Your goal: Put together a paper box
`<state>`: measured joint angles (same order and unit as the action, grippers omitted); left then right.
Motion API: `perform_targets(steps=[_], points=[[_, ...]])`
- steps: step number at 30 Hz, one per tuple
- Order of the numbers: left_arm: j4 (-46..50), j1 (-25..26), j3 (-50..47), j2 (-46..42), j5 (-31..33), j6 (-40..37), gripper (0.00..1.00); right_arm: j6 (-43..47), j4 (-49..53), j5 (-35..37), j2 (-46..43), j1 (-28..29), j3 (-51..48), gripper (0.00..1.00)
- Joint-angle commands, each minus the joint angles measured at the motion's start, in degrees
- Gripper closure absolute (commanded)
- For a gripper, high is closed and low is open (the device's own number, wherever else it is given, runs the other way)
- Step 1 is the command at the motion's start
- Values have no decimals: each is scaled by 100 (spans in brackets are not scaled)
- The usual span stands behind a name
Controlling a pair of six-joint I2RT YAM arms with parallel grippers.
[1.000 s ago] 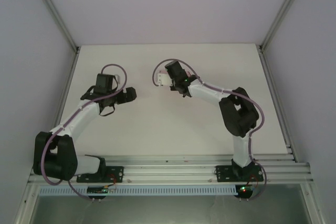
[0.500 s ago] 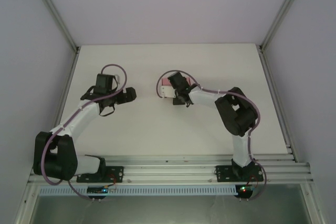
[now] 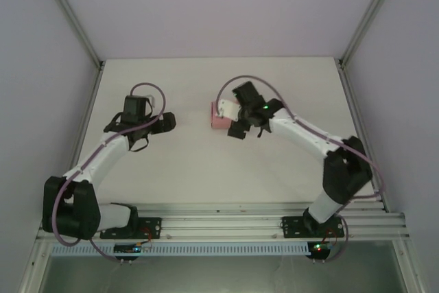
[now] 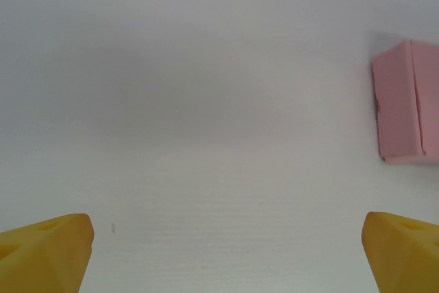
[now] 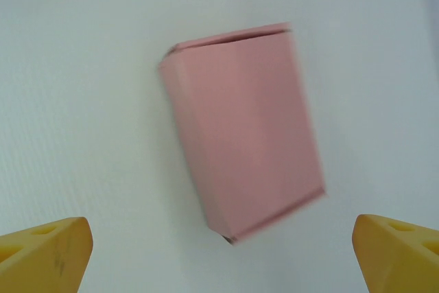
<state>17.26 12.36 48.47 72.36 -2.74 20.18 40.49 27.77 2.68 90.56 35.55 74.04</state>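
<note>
A: Status on the small pink thin-card paper box (image 3: 218,116)?

B: Folded into a closed rectangular block. Lying flat on the white matte table top (image 3: 288,80), roughly mid-table, just left of the right gripper (image 3: 231,119). Smooth card, crisp creases. From the right wrist, paper box (image 5: 243,128) seen with one flap edge standing slightly proud at the far end.

A: Grip from the right gripper (image 5: 221,259)?

B: None. Spread wide, with yellow wedge-shaped plastic fingertips (image 5: 48,252) at the two bottom corners of that view. Box ahead of and between them, clear of both.

A: Left side?

B: Left gripper (image 3: 168,121) well apart from the box, off to its left. Also wide open and holding nothing (same yellow fingertips (image 4: 44,248), bare table between them). From the left wrist, left gripper (image 4: 223,252) aimed at plain table, paper box (image 4: 408,101) at the right edge, seam running down its top face.

A: Change versus a second ago?

B: Back then, box up at the right gripper's tips. Half a second ago, down on the table under the wrist. Now let go and resting there. Right elbow swung out to the right and lower, forearm stretched flatter. Left arm barely shifted.
</note>
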Motion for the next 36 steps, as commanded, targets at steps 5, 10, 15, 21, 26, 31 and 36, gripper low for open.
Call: perform_targets(steps=[5, 10, 15, 21, 26, 31, 36], points=[[-1851, -92, -857, -583, 1965, -712, 0, -2945, -1088, 101, -1372, -1687, -1059, 1], [-4552, -243, -2223, -516, 2668, -1756, 0, -3767, -2332, 425, -2117, -2584, -2754, 1], [-5501, -794, -2789, -182, 2008, -1527, 1, -4028, -4611, 270, -2438, -3217, -4719, 1], [-8141, -1207, -3709, 806, 1585, -1701, 0, -4194, -8605, -73, -1134, -3543, -6166, 1], [-7178, -1317, -2911, 1429, 758, -1855, 0, -4100, -8173, -608, -246, -3620, -5503, 1], [-7299, -1359, -2873, 1589, 890, -1783, 0, -4169, -7661, -354, -246, -3724, -5226, 0], [-7265, -1359, -2856, 1580, 901, -1787, 0, -4257, -7742, -272, -196, -3665, -5248, 0]])
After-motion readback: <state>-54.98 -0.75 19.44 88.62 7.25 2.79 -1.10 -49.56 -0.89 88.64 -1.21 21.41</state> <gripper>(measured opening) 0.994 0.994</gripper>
